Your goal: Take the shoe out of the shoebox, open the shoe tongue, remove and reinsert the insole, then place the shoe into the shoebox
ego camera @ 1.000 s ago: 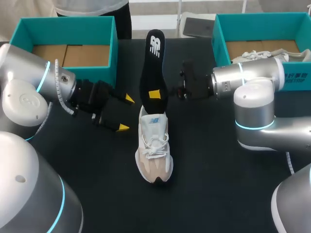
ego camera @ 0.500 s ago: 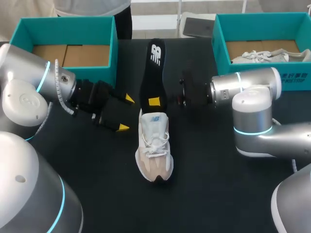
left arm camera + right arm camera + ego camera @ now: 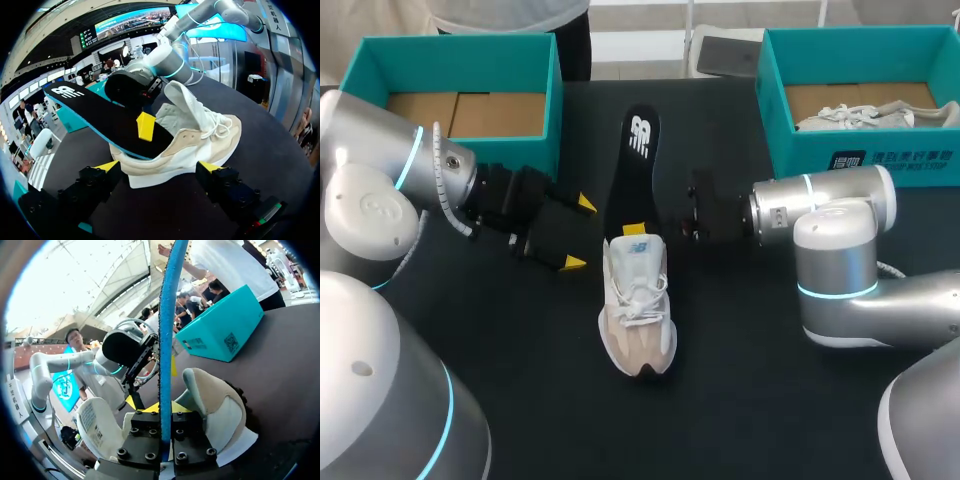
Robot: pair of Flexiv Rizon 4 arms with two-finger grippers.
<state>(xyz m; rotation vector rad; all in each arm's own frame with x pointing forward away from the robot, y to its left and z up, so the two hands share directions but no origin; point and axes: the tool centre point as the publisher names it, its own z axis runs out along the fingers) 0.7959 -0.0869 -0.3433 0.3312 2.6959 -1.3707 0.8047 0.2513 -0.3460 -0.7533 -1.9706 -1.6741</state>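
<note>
We take the shoe (image 3: 638, 305) as our mark. It stands on its sole near the middle of the dark table (image 3: 760, 400), toe towards us and heel away, with the tongue pulled up. The insole (image 3: 632, 165) (black on top, blue along the edge) has one end tucked into the shoe's opening at the heel. The rest of it slants up and out beyond the heel.

Our right gripper (image 3: 636, 229) comes in from the shoe's right side and is clamped on the insole just above the opening. From the right wrist we see the insole edge-on, running straight down between the two fingers, one yellow tip against each face.

Our left gripper (image 3: 579, 234) sits just beside the shoe's left side, level with the heel. Its fingers are spread wide and hold nothing. From the left wrist the shoe lies just ahead of the two tips, and neither tip touches it.

Beyond the shoe and off to its left stands the left shoebox (image 3: 460, 40), teal, with a bare cardboard floor. Beyond and to its right stands the right shoebox (image 3: 860, 32), with a second shoe (image 3: 865, 117) lying inside.
</note>
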